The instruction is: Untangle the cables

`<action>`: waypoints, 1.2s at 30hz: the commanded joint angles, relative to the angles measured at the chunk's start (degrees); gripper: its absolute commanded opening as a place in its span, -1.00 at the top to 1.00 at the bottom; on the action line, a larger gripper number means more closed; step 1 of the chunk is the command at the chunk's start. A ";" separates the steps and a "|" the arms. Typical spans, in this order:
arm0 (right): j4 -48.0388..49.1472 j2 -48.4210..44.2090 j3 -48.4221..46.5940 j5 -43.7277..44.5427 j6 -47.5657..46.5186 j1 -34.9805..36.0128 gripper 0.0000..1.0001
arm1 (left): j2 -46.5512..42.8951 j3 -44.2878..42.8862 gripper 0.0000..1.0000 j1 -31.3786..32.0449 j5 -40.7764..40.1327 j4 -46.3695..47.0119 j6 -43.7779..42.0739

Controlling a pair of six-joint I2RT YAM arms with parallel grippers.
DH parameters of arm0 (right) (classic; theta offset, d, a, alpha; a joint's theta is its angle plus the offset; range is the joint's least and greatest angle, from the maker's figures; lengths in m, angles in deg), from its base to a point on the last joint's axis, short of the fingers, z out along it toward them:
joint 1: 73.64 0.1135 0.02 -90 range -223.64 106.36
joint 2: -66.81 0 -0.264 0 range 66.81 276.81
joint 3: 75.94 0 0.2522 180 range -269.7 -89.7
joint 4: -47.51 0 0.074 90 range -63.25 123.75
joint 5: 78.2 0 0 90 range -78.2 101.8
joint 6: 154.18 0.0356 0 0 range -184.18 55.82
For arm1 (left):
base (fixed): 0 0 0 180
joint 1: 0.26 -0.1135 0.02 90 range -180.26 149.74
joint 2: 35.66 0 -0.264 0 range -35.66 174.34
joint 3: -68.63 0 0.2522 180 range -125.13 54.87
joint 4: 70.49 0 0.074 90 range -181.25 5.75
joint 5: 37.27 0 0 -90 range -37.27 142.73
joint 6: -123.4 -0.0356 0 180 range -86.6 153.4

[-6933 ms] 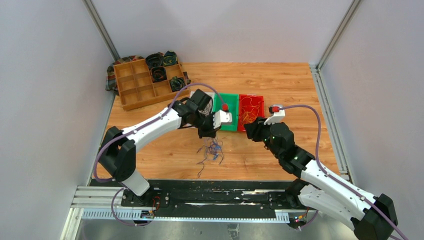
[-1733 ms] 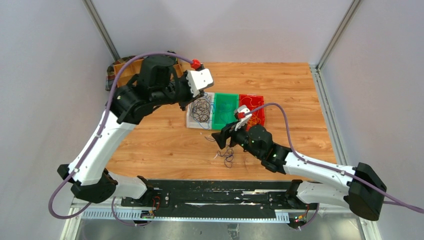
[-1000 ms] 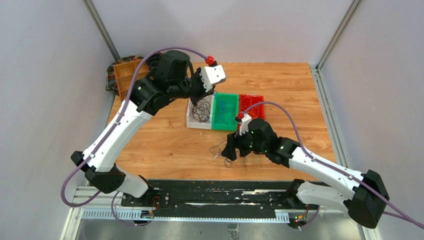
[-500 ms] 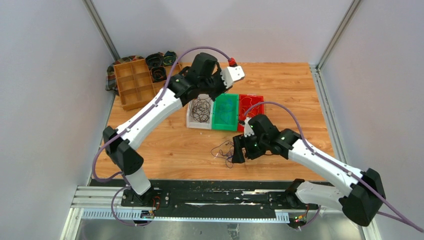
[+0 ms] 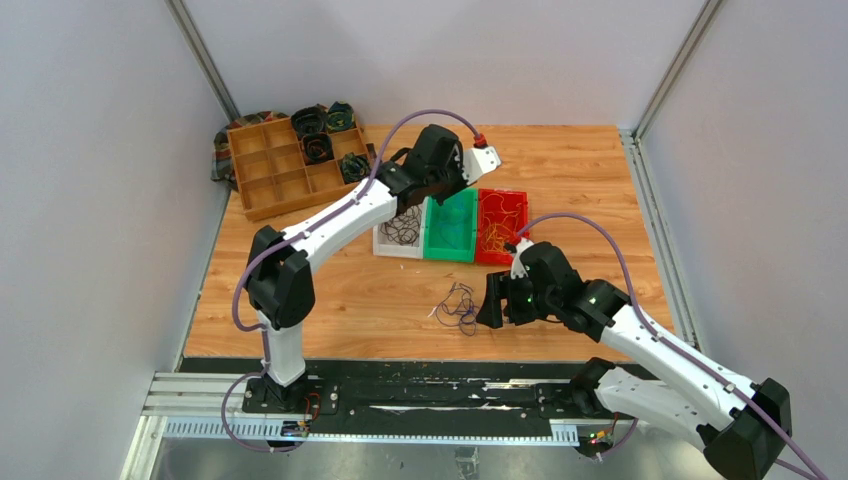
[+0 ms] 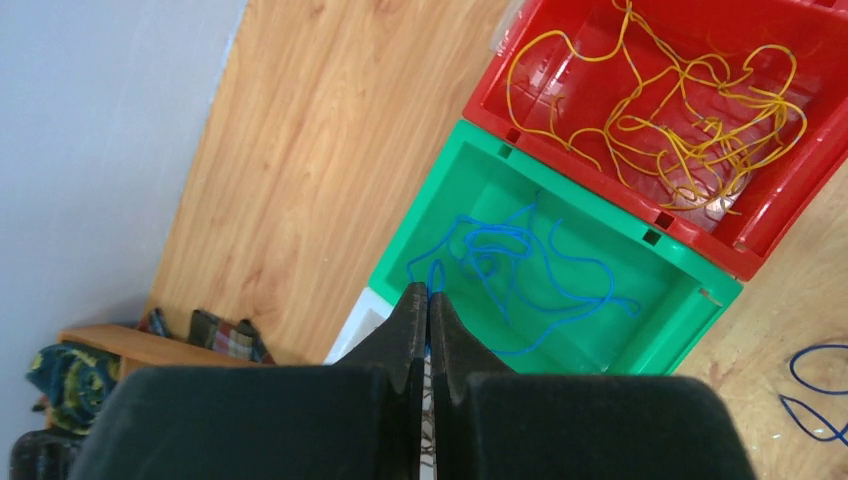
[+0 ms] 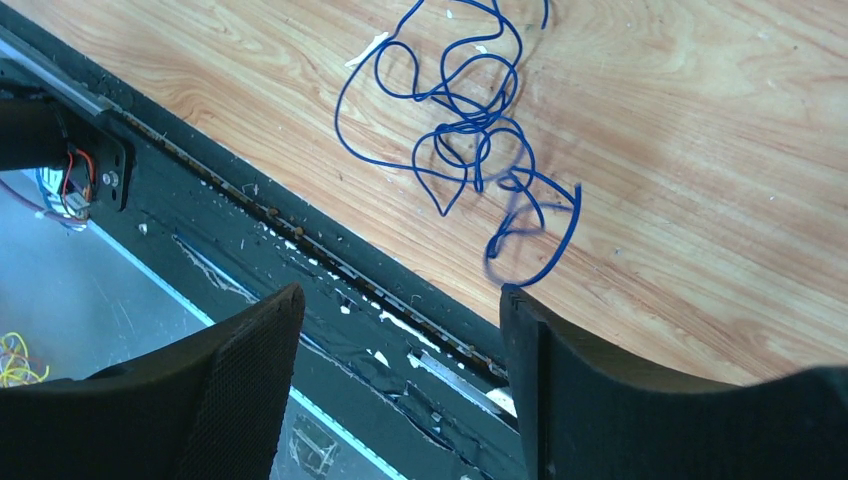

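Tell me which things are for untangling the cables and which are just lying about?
For the job:
loose blue cables on the table
blue bunch in the green bin
yellow cables in the red bin
black cables in the white bin

Just lying about:
wooden tray of dark coiled bundles
checked cloth under it

left arm (image 5: 330, 215) stretched far forward, left pincer (image 6: 428, 300) closed tight | right arm (image 5: 650, 345) low, right pincer (image 7: 400, 300) spread wide
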 commanded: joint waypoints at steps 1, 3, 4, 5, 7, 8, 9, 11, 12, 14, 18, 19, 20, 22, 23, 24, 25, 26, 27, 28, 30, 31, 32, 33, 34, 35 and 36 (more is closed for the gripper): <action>3.22 -1.22 2.12 1.72 3.47 -0.78 -0.41 | 2.55 0.37 0.99 0.47 0.02 4.88 2.16; 4.28 -1.41 3.03 1.74 4.45 -0.89 -0.40 | 3.71 -0.22 0.99 0.47 1.47 4.99 4.50; 4.89 -1.50 3.52 1.66 4.94 -0.95 -0.39 | 4.32 -0.55 0.99 0.47 2.05 4.97 5.44; 6.25 -1.58 4.11 1.34 5.37 -0.95 -0.37 | 4.98 -0.89 0.99 0.47 2.55 5.05 6.37; 7.85 -1.63 5.04 0.60 6.19 -0.90 -0.35 | 6.09 -1.27 0.99 0.65 2.81 5.36 7.35; 8.22 -1.63 5.24 0.49 6.54 -0.95 -0.34 | 6.58 -1.25 0.99 0.65 2.73 5.43 7.59; 8.35 -1.71 5.34 0.63 6.62 -0.89 -0.33 | 6.99 -1.02 0.99 0.72 2.66 5.62 7.74; 8.34 -2.08 5.49 1.04 6.49 -0.92 -0.32 | 7.66 -0.04 0.99 0.73 2.36 6.34 7.70; 8.35 -2.43 5.67 1.41 6.42 -0.95 -0.32 | 8.08 0.99 0.99 0.73 1.84 7.11 7.68; 8.31 -2.92 5.88 1.79 6.48 -0.93 -0.32 | 8.82 2.29 0.99 0.73 0.73 8.22 7.60; 8.20 -3.86 5.85 2.82 6.42 -0.95 -0.32 | 10.80 3.15 0.99 0.73 0.15 8.82 8.08; 8.28 -3.96 5.72 3.22 6.42 -0.94 -0.32 | 11.13 3.10 0.99 0.73 0.29 8.85 8.25; 8.22 -3.99 5.67 3.51 6.41 -0.94 -0.32 | 11.45 2.91 0.99 0.73 0.34 8.86 8.55; 8.27 -4.00 5.38 4.26 6.36 -0.94 -0.32 | 11.79 2.62 0.99 0.73 0.47 8.78 9.16; 8.21 -4.00 5.15 4.50 6.23 -0.95 -0.31 | 11.74 2.32 0.95 0.73 0.52 8.58 9.51; 8.19 -3.92 4.90 4.66 5.98 -0.90 -0.30 | 11.60 2.00 0.84 0.73 0.72 8.03 9.61; 7.87 -3.92 4.71 4.94 5.74 -0.94 -0.30 | 11.36 1.32 0.65 0.73 1.00 6.94 9.66; 7.32 -3.92 4.33 5.39 5.43 -0.95 -0.30 | 10.98 0.52 0.38 0.73 1.41 5.59 9.58; 6.68 -3.80 3.89 6.08 5.00 -0.89 -0.30 | 10.56 -0.37 0.16 0.69 1.74 4.04 9.36; 6.00 -3.83 3.45 6.72 4.53 -0.90 -0.30 | 9.96 -1.15 0.03 0.66 1.79 2.60 9.35; 5.30 -4.02 2.82 7.80 3.53 -0.93 -0.31 | 8.11 -2.01 -0.21 0.45 2.15 0.61 9.27; 5.04 -4.27 2.67 8.47 3.06 -0.92 -0.32 | 7.02 -2.12 -0.35 0.21 2.70 -0.03 9.15; 4.85 -4.56 2.54 9.36 2.71 -0.88 -0.32 | 5.50 -2.36 -0.46 -0.10 3.56 -0.73 9.11; 4.58 -4.74 2.35 10.27 2.37 -0.95 -0.32 | 4.56 -2.79 -0.57 -0.39 4.87 -1.85 8.99; 4.37 -4.83 2.18 11.21 1.94 -1.00 -0.32 | 3.77 -3.63 -0.67 -0.71 5.66 -3.18 8.95; 4.38 -4.88 1.99 11.66 1.52 -0.90 -0.32 | 3.20 -4.72 -0.77 -1.02 6.45 -4.84 8.87; 4.42 -4.78 1.81 12.08 1.26 -0.96 -0.32 | 2.73 -6.01 -0.87 -1.24 7.25 -6.98 8.41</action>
